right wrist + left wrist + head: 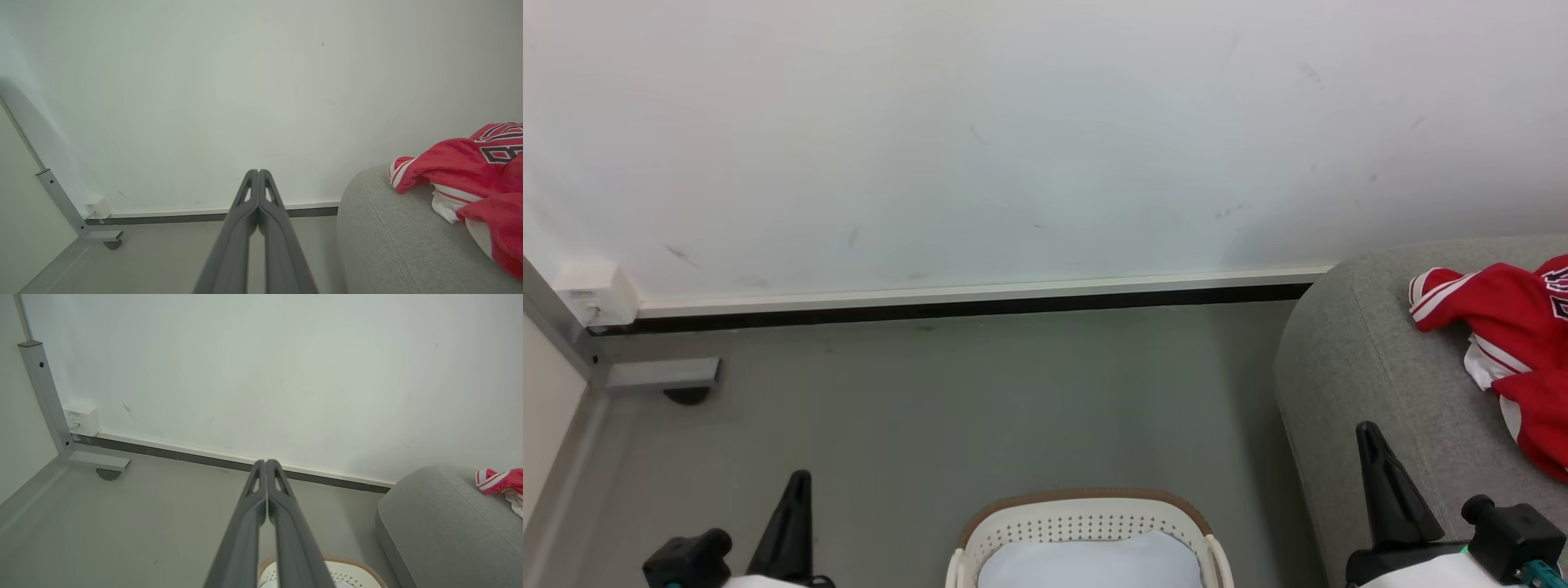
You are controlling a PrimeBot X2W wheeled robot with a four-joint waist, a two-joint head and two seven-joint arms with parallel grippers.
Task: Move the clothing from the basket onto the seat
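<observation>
Here, the clothing point(1511, 327) lies heaped on the seat point(1364, 384) at three o'clock; the basket point(1086, 495) sits at six. The left gripper point(266, 462) and right gripper point(258, 171) each have their fingers pressed together.

We see smooth, perforated plastic in the rounded white basket point(1086, 527) with its tan-brown rim. The large light grey seat point(1364, 384) wears coarse, matt textured cloth. The red, white-striped clothing point(1515, 327) is soft, slightly fuzzy fabric. The grey floor point(972, 408) looks smooth and matt, the white wall point(1013, 147) matt and scuffed.
</observation>
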